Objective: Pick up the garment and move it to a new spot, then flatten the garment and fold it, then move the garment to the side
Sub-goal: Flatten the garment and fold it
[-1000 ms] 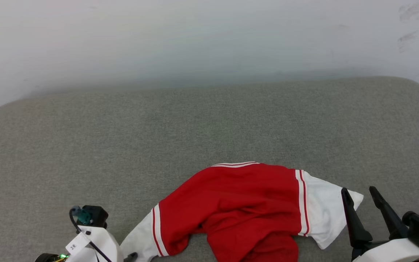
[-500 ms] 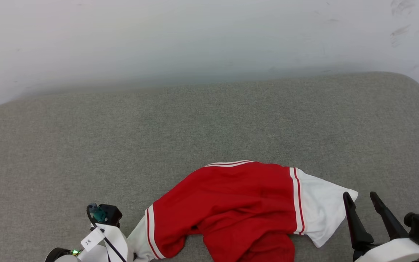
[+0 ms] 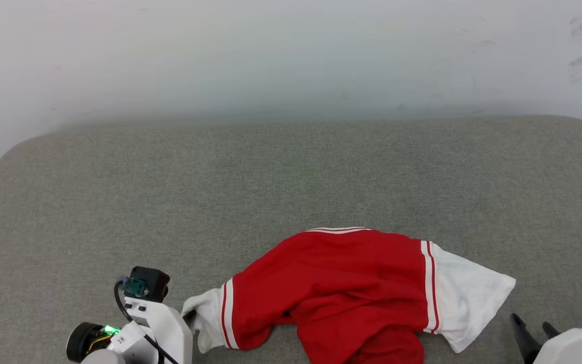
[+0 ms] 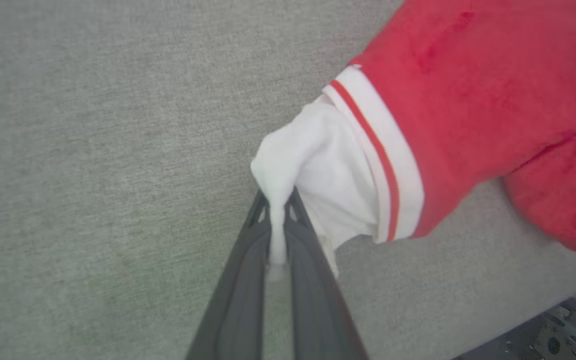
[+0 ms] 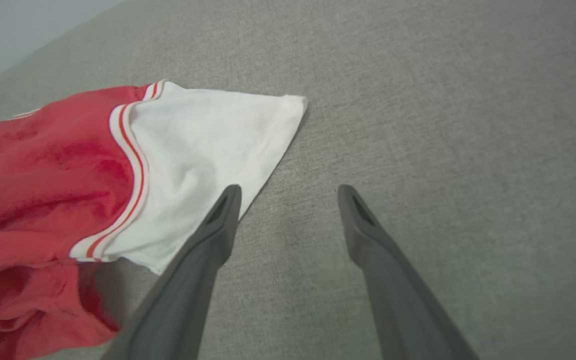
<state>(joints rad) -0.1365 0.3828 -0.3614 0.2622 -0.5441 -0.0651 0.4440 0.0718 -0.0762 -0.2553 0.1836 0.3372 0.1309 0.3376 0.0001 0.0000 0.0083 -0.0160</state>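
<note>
A: Status, left side?
B: Left gripper [image 4: 278, 197] — jaws pressed together, pinching the white sleeve [image 4: 318, 165] of the garment [image 3: 331, 273], which lies crumpled at the near edge of the grey desk [image 3: 291, 177].
A: Right side?
B: Right gripper [image 5: 289, 189] — jaws spread at the edge of the other sleeve [image 5: 203, 140], holding nothing. Judged: pick-up begun; moving, flattening, folding and setting aside remain.

A small white tag [image 3: 120, 340] on the left arm [image 3: 164, 326] carries dark print, seemingly 3 plus 1 character, too small to confirm.
</note>
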